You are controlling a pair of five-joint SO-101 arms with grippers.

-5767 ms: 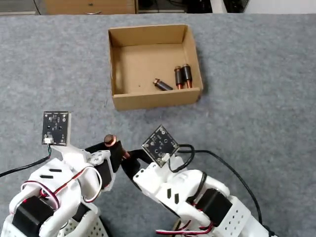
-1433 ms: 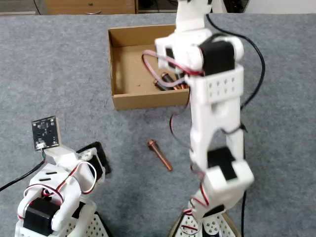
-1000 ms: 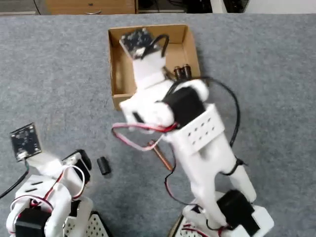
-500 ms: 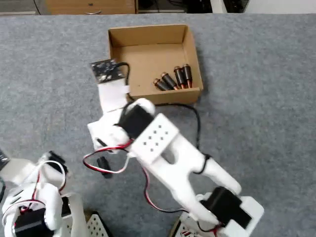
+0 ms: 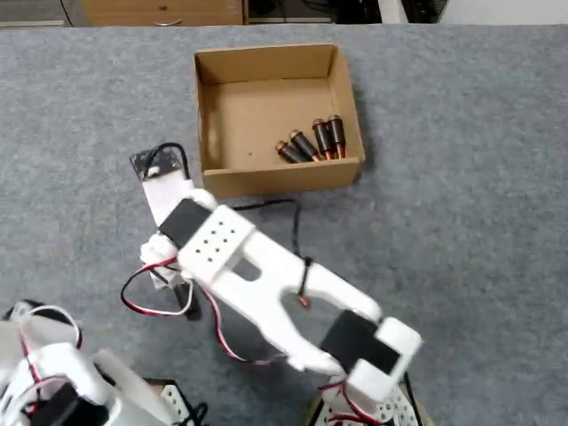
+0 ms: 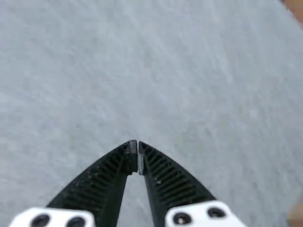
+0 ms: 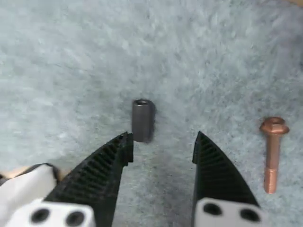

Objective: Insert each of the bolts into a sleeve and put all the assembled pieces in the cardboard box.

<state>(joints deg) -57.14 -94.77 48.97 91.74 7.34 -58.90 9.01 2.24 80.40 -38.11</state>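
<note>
High view: cardboard box [image 5: 284, 177] toward the middle of the tabletop's [image 5: 470, 177] far edge, with four assembled pieces [image 5: 304, 145] in its near right corner. I log the right arm [image 5: 257, 266] lying across toward the near left, a bolt [image 5: 303, 301] tip showing beneath it.

Left wrist view: left fingers [image 6: 163, 177] clenched, tips touching, above the tabletop.

Right wrist view: right fingers [image 7: 104, 163] released and spread wide. The sleeve [image 7: 142, 120] lies on its side just off one fingertip, and the bolt lies well apart from it, beyond the other finger.
</note>
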